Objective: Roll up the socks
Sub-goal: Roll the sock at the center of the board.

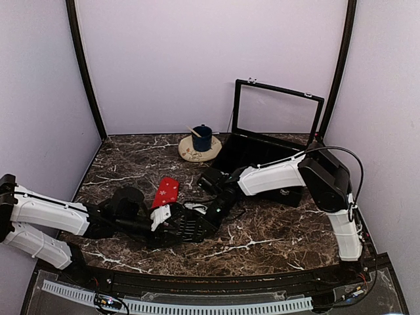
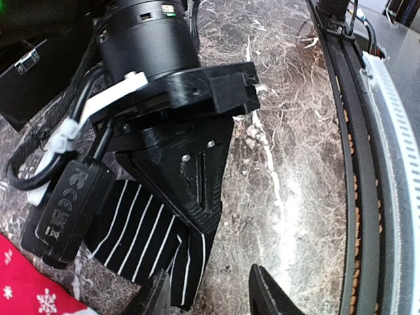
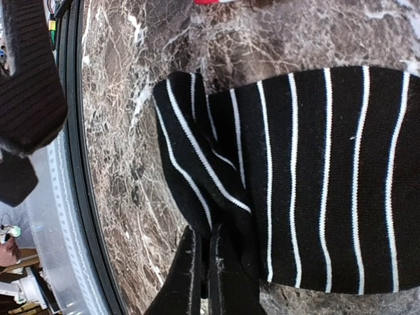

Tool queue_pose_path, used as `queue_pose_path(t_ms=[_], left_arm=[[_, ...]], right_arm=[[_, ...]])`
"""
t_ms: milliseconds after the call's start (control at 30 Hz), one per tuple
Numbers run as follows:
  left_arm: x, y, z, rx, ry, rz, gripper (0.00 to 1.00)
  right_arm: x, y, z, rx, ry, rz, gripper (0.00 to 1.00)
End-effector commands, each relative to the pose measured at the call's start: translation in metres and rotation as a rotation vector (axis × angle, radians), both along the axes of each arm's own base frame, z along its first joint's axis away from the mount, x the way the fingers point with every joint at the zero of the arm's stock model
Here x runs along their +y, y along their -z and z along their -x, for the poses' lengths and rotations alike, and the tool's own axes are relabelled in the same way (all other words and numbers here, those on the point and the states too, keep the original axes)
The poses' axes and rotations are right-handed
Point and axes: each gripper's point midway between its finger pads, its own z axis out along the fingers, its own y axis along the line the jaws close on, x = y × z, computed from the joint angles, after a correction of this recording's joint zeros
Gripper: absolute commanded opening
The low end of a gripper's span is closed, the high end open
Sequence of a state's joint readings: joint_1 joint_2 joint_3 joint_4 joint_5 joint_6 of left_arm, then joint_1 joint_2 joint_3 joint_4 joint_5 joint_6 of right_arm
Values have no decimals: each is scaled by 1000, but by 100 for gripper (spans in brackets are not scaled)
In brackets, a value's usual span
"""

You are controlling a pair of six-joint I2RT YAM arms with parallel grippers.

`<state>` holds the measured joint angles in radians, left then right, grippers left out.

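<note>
Right jaws on black white-striped sock (image 3: 315, 177)

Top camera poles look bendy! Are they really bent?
Probably not: in the top view the wide lens curves the poles near the edges; the left wrist view bends the table rail too, and its marble shines with glare.

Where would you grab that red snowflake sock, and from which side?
Probably the red sock by its far end, the one toward the blue mug, coming down from above. It seems to lie flat on the table and that end is bare, while its near end disappears under the left arm.
</note>
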<state>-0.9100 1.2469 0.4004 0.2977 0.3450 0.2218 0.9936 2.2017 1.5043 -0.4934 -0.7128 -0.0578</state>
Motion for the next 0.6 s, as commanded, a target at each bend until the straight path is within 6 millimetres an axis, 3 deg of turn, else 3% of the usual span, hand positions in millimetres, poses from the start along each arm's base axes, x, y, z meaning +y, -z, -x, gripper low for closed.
queue_pose_path(t_ms=[0,567], left_arm=[[2,7,-2,-116,27,-61,43],[-18,30,-10,-237,96,-165,45]], right_arm=[[-17,20,8,85,8,106,0],[-24,18,7,130,13,114,0]])
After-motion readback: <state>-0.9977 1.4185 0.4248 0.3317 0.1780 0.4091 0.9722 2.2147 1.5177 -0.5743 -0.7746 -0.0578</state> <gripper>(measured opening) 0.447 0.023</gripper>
